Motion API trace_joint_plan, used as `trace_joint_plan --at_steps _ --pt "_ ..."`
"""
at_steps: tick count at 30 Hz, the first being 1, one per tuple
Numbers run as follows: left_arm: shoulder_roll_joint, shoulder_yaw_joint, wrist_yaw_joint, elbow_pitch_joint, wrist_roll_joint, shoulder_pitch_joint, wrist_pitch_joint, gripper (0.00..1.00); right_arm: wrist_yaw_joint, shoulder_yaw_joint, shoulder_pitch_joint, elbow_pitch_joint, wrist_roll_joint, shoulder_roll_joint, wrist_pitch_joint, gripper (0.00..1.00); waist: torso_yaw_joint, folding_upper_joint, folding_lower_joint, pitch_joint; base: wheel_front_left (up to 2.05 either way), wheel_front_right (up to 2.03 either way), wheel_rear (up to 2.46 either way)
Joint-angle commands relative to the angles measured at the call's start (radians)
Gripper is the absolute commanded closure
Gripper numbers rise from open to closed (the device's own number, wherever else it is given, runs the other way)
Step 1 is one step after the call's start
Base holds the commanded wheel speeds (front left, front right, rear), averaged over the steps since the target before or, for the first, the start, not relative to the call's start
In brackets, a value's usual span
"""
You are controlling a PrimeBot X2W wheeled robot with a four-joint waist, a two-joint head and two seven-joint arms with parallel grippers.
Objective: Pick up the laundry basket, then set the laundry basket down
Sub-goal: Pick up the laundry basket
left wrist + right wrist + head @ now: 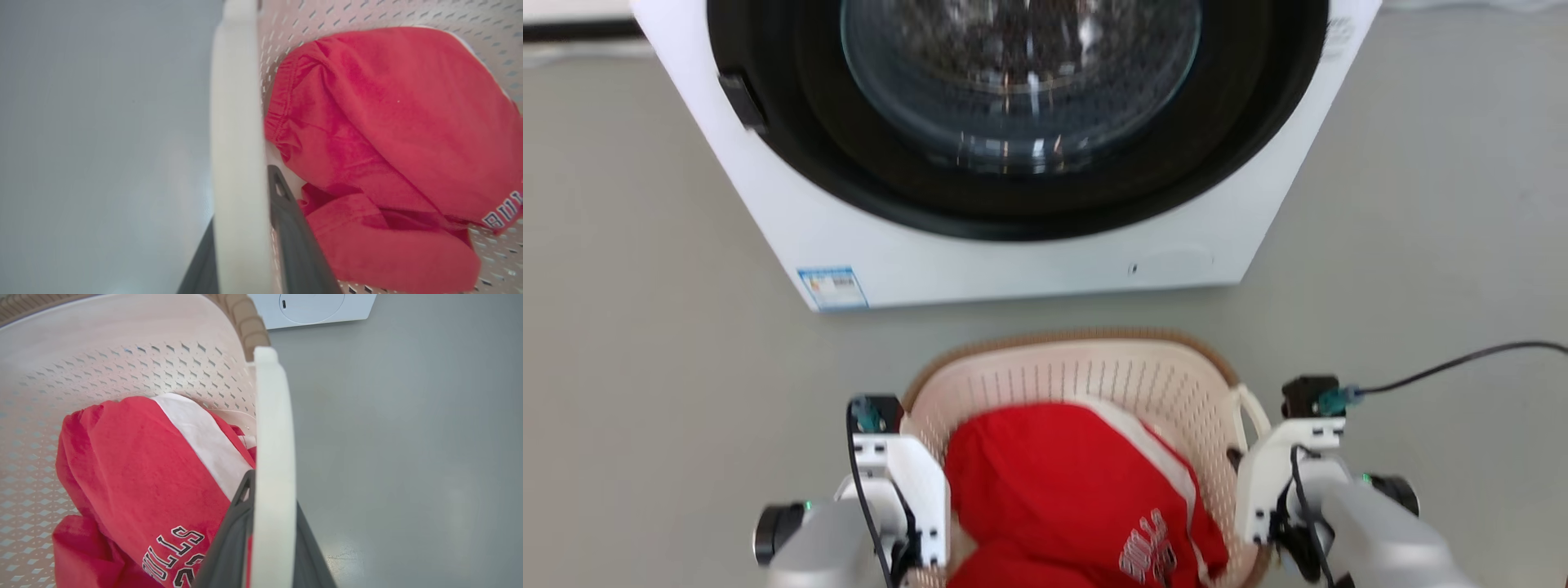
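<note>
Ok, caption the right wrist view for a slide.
The right gripper grips the laundry basket by its handle; red clothing inside, washing machine beyond.

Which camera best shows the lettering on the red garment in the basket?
The right wrist view: the lettering on the red garment is large and sharp there. The head view shows it small near the bottom edge; the left wrist view catches a few letters at its right edge.
</note>
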Motion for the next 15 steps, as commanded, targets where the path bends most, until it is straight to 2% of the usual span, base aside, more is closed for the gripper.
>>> trace_joint_plan --at_steps 1,15 --pt "0.036 -0.004 -0.006 -0.016 -0.005 0.028 0.012 1.00 0.007 0.010 0.014 -0.011 -0.011 -0.005 0.006 1.00 -0.012 0.0000 0.0000 -0.084 0.00 0.00 0.00" --pt "0.036 -0.145 0.014 -0.107 -0.115 0.151 0.076 1.00 0.007 -0.028 0.115 -0.011 -0.072 -0.005 0.090 1.00 0.004 0.0000 0.0000 -0.236 0.00 0.00 0.00"
